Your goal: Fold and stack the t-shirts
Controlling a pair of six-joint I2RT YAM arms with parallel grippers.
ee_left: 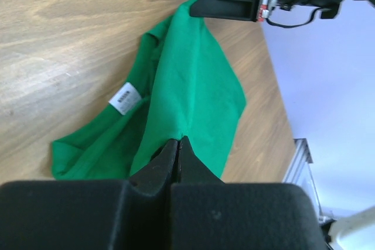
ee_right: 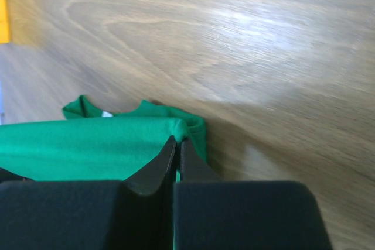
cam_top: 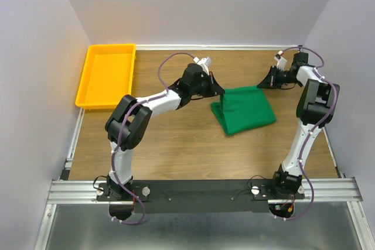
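An orange tray sits at the far left corner of the wooden desk, well apart from everything else.

Toward the middle, the left arm reaches away from its base and to the right. The left hand is clenched on the far left corner of the green t-shirt. In the left wrist view its two fingers meet at the tips with a pinch of green cloth caught between them. A small white label shows on a fold to the left of that pinch.

The t-shirt lies right of the desk's centre, bunched into a rough slanted square. Its far edge runs between the two hands, and its near part rests on the wood.

At the right, the right arm stands tall and bends back toward the centre. The right hand grips the shirt's far right corner. In its own wrist view the fingers are pressed together over the folded green edge, with bare wood beyond it.
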